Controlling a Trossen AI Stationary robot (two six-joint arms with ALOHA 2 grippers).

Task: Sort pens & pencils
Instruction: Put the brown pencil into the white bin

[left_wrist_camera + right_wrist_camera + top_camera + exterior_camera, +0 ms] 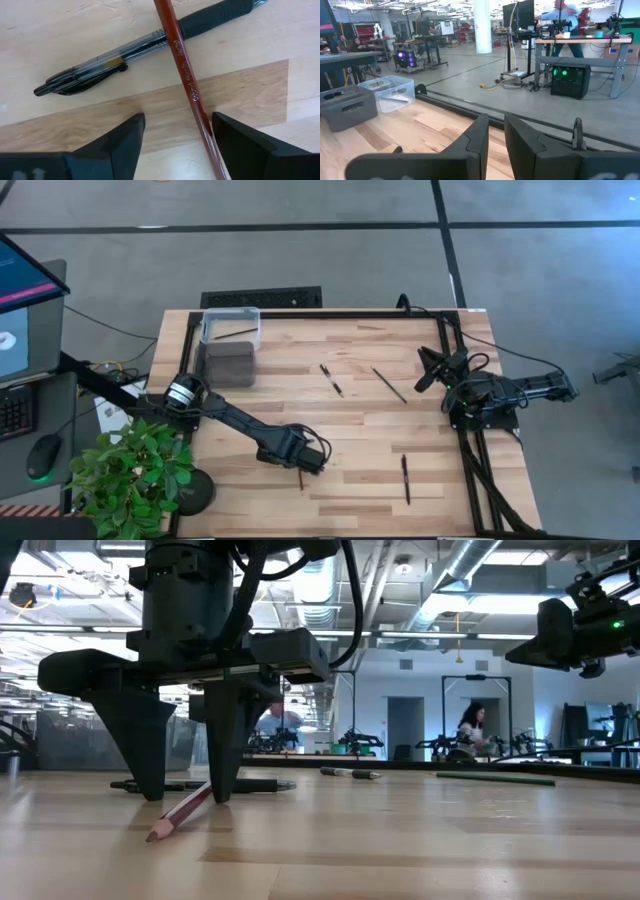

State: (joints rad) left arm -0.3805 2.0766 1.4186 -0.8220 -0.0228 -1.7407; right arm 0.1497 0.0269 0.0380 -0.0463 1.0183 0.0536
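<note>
The left gripper [308, 463] is down at the near middle of the pale wooden butcher-block table [350, 420], its two dark fingers spread wide and planted on or just above the boards; in the low view they stand like two tapered posts [185, 755] with nothing clamped between them. A reddish-brown wooden pencil [186, 82] lies slantwise between the fingers, running close beside one finger, though whether it touches that finger cannot be told; its far end is cut off by the picture's edge. In the low view its sharpened tip [160, 832] points toward the camera, and from above only a short stub [301, 478] shows past the gripper. Crossing under that pencil lies a clear-barrelled pen with black clip and black rubber grip [135, 50], whose tip end is cut off. Farther across the table lie a short black pen [331, 379], a thin dark pencil [389, 385], and another black pen [405, 478] near the front right. A clear plastic bin [231, 326] at the back left holds one thin stick, too small to identify, beside a grey plastic bin [230, 363] whose contents cannot be seen. The right gripper [430, 370] hangs raised at the table's right edge, fingers nearly together with a narrow gap, holding nothing.
</note>
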